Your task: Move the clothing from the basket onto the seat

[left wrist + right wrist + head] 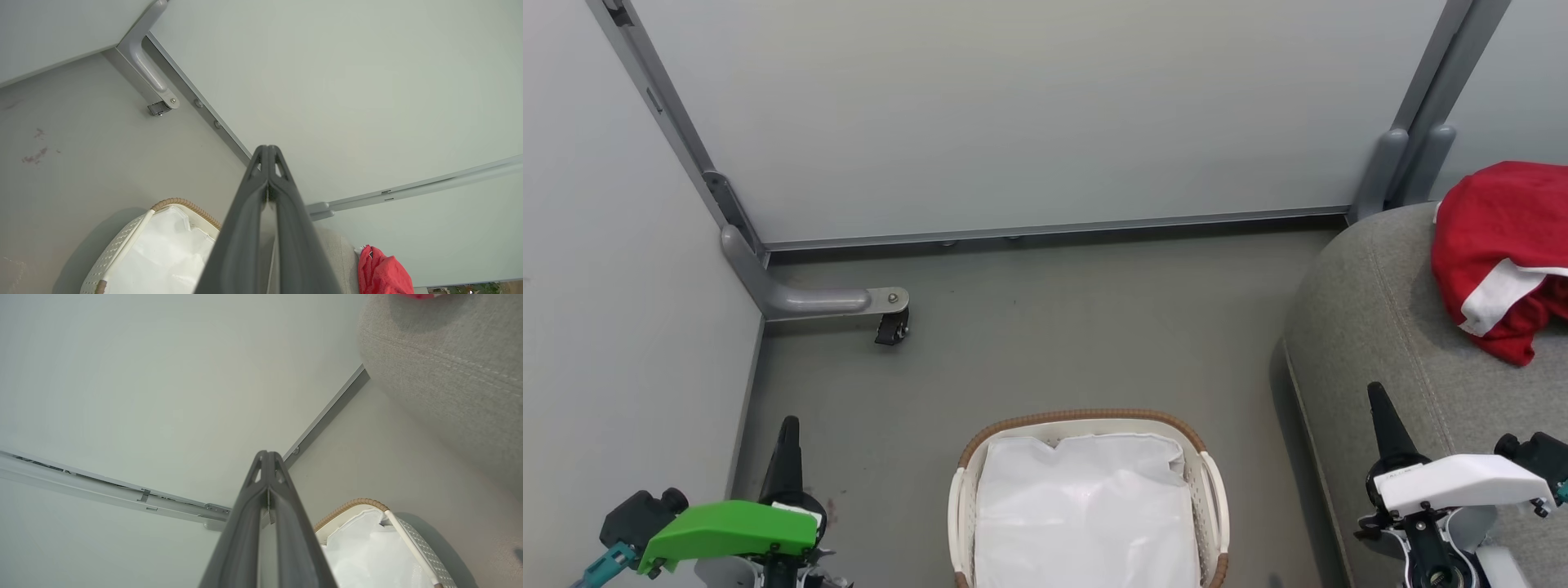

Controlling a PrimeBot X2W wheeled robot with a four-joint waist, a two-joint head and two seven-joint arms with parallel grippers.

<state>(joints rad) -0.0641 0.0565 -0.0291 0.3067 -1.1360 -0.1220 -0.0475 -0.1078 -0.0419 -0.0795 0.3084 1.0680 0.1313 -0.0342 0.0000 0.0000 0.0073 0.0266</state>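
The red clothing, with a white panel showing, lies bunched on the grey seat at the right; it also shows as a red clump in the left wrist view. The white basket with its brown woven rim stands on the floor at bottom centre, and its white liner holds nothing red. My left gripper is shut and holds nothing, to the left of the basket. My right gripper is shut and holds nothing, over the seat near its left edge.
Pale partition walls close off the back and left. A grey metal foot with a small black caster juts out over the floor at the back left. Open grey floor lies between the basket and the wall.
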